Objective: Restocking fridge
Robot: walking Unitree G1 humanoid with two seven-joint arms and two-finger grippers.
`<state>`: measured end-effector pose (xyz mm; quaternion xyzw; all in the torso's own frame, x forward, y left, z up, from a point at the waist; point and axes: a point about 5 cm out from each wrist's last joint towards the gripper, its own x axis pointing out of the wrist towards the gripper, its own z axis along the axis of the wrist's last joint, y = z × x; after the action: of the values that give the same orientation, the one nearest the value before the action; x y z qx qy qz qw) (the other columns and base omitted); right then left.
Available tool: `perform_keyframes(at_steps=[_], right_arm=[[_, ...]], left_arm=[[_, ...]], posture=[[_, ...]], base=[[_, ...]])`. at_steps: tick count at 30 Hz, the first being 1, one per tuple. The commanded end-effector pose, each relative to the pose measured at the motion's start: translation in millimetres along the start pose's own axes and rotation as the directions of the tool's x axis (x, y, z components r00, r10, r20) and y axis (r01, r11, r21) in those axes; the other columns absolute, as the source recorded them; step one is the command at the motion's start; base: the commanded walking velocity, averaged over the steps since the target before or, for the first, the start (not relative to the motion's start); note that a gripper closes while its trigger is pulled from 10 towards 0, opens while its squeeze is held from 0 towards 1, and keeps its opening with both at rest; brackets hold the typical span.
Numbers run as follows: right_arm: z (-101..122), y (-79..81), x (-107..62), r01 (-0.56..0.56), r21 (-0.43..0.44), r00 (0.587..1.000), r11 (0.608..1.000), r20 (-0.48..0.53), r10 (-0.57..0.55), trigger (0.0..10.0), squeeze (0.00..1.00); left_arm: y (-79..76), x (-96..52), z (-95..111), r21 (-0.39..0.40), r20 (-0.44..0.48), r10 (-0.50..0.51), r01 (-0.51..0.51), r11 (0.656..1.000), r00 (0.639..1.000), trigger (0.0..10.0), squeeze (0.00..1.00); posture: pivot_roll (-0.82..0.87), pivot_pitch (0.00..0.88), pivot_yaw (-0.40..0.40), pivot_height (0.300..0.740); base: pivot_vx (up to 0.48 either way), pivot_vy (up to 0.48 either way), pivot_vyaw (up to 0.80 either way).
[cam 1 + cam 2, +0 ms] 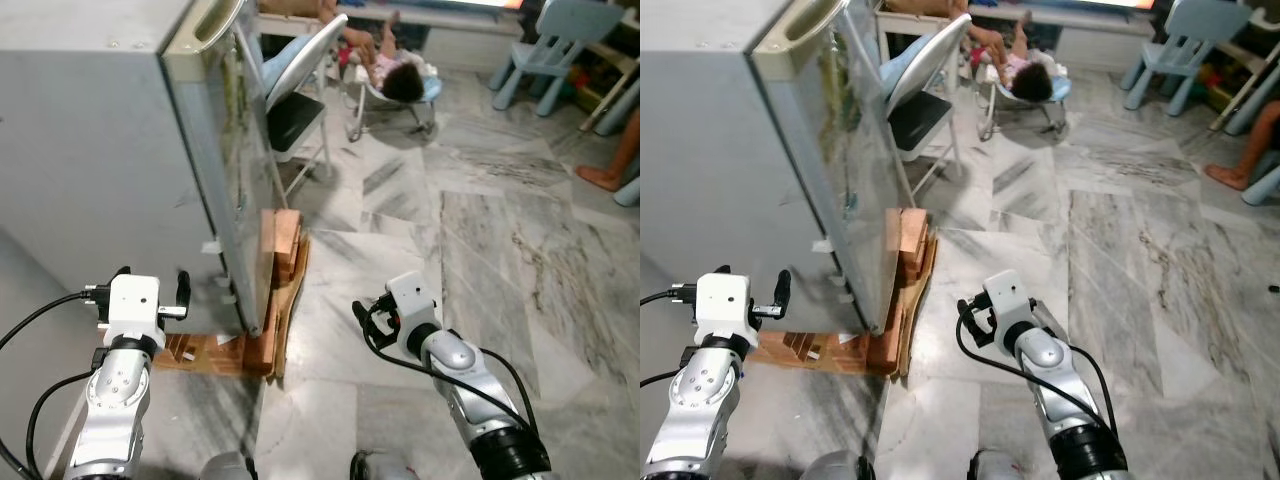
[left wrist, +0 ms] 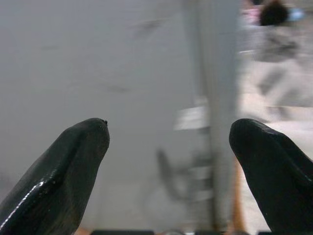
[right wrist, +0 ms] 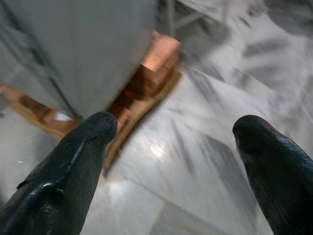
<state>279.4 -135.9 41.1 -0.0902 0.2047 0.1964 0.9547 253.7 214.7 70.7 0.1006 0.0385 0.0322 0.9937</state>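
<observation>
- A smooth, matt grey finish is seen on the fridge (image 1: 90, 150).
- Rough wood is shown by the pallet (image 1: 280, 290).
- Glossy, veined marble is seen on the floor (image 1: 480, 230).

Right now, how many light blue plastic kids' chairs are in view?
1 for certain: the light blue plastic child's chair stands at the far right of the room, on the grey marble floor. The blue edge near the bare foot is cropped; it may be another.
</observation>
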Motion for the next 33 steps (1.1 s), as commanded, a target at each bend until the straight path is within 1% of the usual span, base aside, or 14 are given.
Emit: perform_keyframes(at_steps=[1,2,6,7,10,11,13,15,17,23,28,31,32,33], right_arm=[[-2,-4.6,-1.7,0.019,0.004,1.000,1.000,-0.006,-0.019,10.0,0.00],[-2,-4.3,-1.2,0.020,0.006,1.000,1.000,-0.007,-0.020,10.0,0.00],[-1,-4.0,-1.2,0.018,0.008,1.000,1.000,-0.007,-0.018,10.0,0.00],[-1,-3.2,-1.4,0.011,0.012,1.000,1.000,-0.007,-0.011,10.0,0.00],[0,0.6,-2.4,-0.023,0.010,1.000,1.000,-0.011,0.023,10.0,0.00],[1,2.9,-3.9,-0.038,0.005,0.999,0.999,-0.008,0.038,10.0,0.00],[3,5.0,-5.5,-0.049,-0.001,0.999,0.999,0.001,0.049,10.0,0.00],[4,6.0,-6.4,-0.053,-0.004,0.999,0.999,0.004,0.053,10.0,0.00],[5,5.8,-8.5,-0.053,-0.011,0.999,0.999,0.005,0.053,10.0,0.00],[5,4.1,-12.2,-0.051,-0.010,0.999,0.999,-0.001,0.051,10.0,0.00],[0,10.0,-13.8,-0.094,-0.021,0.995,0.995,-0.032,0.094,10.0,0.00],[0,10.2,-13.9,-0.096,-0.021,0.995,0.995,-0.032,0.095,10.0,0.00],[0,10.7,-14.2,-0.099,-0.019,0.995,0.995,-0.035,0.098,10.0,0.00],[1,11.4,-15.4,-0.104,-0.009,0.994,0.995,-0.038,0.104,10.0,0.00]], left_arm=[[-6.1,2.3,7,-0.019,0.019,-0.044,0.044,0.999,0.999,10.0,0.00],[-8.3,3.6,8,-0.024,0.024,-0.063,0.064,0.998,0.998,10.0,0.00],[-10.3,7.0,11,-0.006,0.029,-0.073,0.073,0.997,0.997,10.0,0.00],[-9.9,12.1,12,0.006,0.029,-0.068,0.068,0.998,0.997,10.0,0.00],[-9.3,19.6,16,-0.002,0.032,-0.064,0.064,0.998,0.997,10.0,0.00],[-7.2,26.0,19,-0.004,0.040,-0.049,0.049,0.999,0.998,10.0,0.00],[-3.2,33.0,22,-0.024,0.037,-0.014,0.014,1.000,0.999,10.0,0.00],[0.3,37.2,24,-0.023,0.037,0.013,-0.013,1.000,0.999,10.0,0.00],[6.9,43.9,26,-0.020,0.033,0.068,-0.067,0.998,0.997,10.0,0.00],[10.9,52.8,28,-0.046,0.028,0.094,-0.093,0.995,0.995,10.0,0.00],[-4.3,73.0,42,-0.056,0.058,0.061,-0.058,0.997,0.996,10.0,0.00],[-4.7,73.5,43,-0.054,0.059,0.061,-0.058,0.997,0.996,10.0,0.00],[-7.3,76.4,45,-0.055,0.062,0.050,-0.047,0.997,0.997,10.0,0.00],[-13.1,83.8,51,-0.041,0.071,0.029,-0.026,0.999,0.997,10.0,0.00]], posture=[[0.04,0.109,-0.027,0.740],[0.04,0.109,-0.027,0.740],[0.04,0.112,-0.037,0.740],[0.04,0.112,-0.037,0.740],[0.04,0.119,-0.045,0.740],[0.04,0.119,-0.045,0.740],[0.03,0.127,-0.053,0.740],[0.02,0.129,-0.056,0.740],[0.01,0.134,-0.059,0.740],[0.00,0.140,-0.056,0.740],[0.00,0.140,-0.057,0.740],[0.00,0.140,-0.057,0.740],[0.00,0.139,-0.057,0.740],[0.00,0.140,-0.056,0.740]], base=[[0.000,0.000,-0.80],[0.000,0.000,-0.80],[0.000,0.000,-0.80],[0.000,0.000,-0.64],[0.000,0.000,0.00],[0.000,0.000,0.00],[0.000,0.000,0.00],[0.000,0.000,0.00],[0.000,0.000,0.00],[0.000,0.000,0.00],[0.000,0.000,0.00],[0.000,0.000,0.00],[0.000,0.000,0.00],[0.000,0.000,0.00]])
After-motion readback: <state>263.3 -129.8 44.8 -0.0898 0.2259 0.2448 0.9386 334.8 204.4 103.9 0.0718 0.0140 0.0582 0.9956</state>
